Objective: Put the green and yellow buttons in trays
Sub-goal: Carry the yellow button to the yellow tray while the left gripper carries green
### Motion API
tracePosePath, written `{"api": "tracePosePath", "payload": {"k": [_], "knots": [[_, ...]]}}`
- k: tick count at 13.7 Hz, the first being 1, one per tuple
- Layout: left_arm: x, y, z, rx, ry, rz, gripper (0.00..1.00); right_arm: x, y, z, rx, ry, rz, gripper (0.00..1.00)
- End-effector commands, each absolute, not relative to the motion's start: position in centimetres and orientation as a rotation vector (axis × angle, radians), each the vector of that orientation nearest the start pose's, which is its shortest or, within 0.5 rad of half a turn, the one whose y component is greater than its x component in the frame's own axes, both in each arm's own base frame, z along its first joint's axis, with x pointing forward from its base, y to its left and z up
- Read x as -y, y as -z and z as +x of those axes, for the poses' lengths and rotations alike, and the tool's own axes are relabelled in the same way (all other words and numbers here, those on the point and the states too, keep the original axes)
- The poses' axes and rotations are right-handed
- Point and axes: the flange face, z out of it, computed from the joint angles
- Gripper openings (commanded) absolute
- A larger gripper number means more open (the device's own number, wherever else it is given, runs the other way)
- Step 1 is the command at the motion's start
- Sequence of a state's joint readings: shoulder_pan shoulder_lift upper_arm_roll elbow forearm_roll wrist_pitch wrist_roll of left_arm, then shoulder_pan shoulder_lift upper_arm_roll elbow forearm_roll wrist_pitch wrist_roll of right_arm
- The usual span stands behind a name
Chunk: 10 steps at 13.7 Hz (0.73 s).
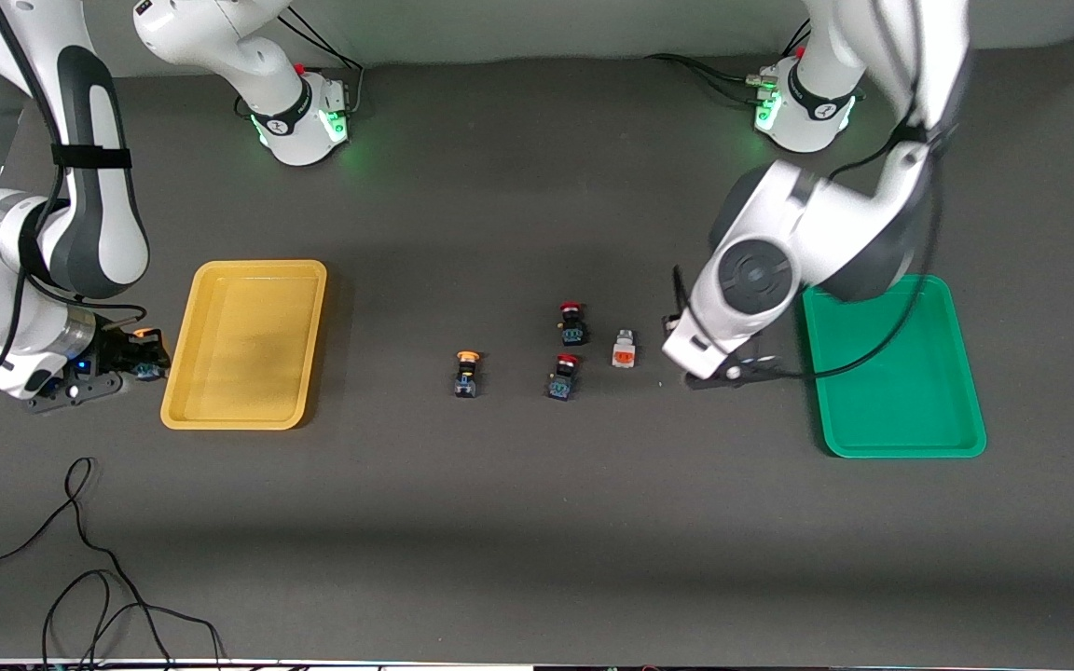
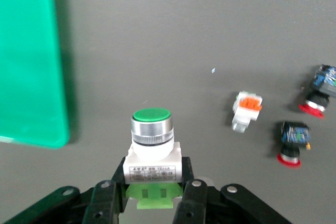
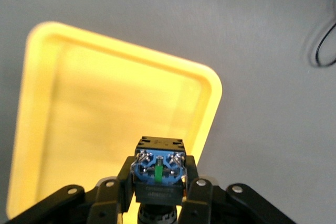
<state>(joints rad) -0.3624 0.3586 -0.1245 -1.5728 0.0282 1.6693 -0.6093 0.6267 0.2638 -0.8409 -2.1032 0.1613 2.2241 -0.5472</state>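
Nearest my front camera, a loose black cable (image 1: 80,559) lies on the dark tabletop (image 1: 537,522). My left gripper (image 2: 153,192) has its jaws clamped on the white-bodied green-capped button (image 2: 151,142) beside the green plastic tray (image 1: 901,373), while my right gripper (image 3: 160,192) grips a dark, blue-backed button (image 3: 158,171) beside the yellow plastic tray (image 1: 248,345), presumably ready for sorting. That button's cap is hidden from the wrist; an orange-capped dark button (image 1: 467,373) and an orange-faced white block (image 1: 625,349) lie mid-tabletop among two red-capped buttons (image 1: 571,321).

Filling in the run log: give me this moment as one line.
left gripper: shut on green button, beside green tray | right gripper: shut on dark button, beside yellow tray | both trays empty
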Motion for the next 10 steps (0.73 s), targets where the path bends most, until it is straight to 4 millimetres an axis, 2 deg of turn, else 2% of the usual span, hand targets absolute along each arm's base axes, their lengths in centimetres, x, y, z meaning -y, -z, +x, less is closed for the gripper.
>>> {"api": "tracePosePath", "payload": {"k": [1, 3, 4, 5, 7, 10], "knots": [[23.7, -46.4, 59.5, 0.108, -0.411, -2.998, 0.00, 10.3, -30.6, 53.0, 0.403, -0.054, -3.142, 0.28], [18.5, -49.0, 60.7, 0.031, -0.408, -3.032, 0.00, 10.1, -28.1, 52.9, 0.356, -0.088, -3.157, 0.28], [16.0, -49.3, 61.1, -0.022, -0.421, -3.041, 0.00, 9.5, -26.5, 52.9, 0.359, -0.108, -3.143, 0.28], [13.1, -49.1, 61.6, -0.074, -0.443, -3.043, 0.00, 9.6, -25.0, 52.8, 0.366, -0.131, -3.135, 0.28], [8.7, -48.7, 62.3, -0.158, -0.453, -3.040, 0.00, 9.9, -22.4, 52.5, 0.386, -0.129, -3.104, 0.28], [3.5, -47.0, 62.7, -0.256, -0.473, -3.036, 0.00, 10.1, -21.0, 52.4, 0.383, -0.121, -3.084, 0.29]]}}
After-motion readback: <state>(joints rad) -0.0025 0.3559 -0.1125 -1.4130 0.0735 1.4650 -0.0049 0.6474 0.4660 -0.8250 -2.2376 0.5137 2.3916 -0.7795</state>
